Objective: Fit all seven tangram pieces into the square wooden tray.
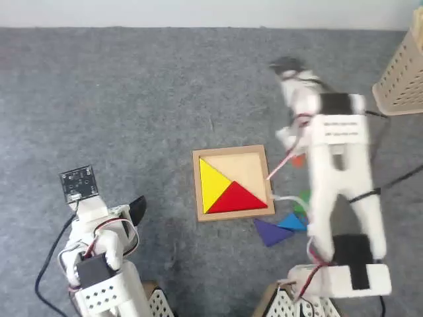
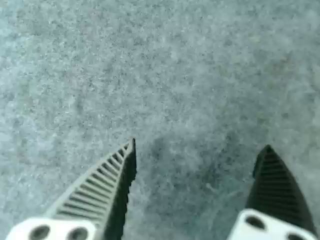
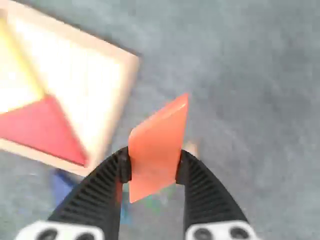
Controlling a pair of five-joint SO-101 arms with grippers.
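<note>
The square wooden tray (image 1: 229, 150) lies mid-table with a yellow triangle (image 1: 211, 183) and a red triangle (image 1: 239, 198) set in its left and near parts. My right gripper (image 3: 152, 162) is shut on an orange piece (image 3: 157, 150), held lifted off the carpet just beside the tray's (image 3: 127, 85) right edge; from above the orange piece (image 1: 298, 160) peeks out under the arm. Purple (image 1: 271, 231), blue (image 1: 293, 221) and green (image 1: 303, 200) pieces lie on the carpet near the tray's right corner. My left gripper (image 2: 199, 150) hangs open over bare carpet at the lower left.
A pale slatted basket (image 1: 403, 72) stands at the far right edge. Grey carpet covers the table, with wide room left of and beyond the tray. The right arm's white body (image 1: 340, 172) overhangs the loose pieces.
</note>
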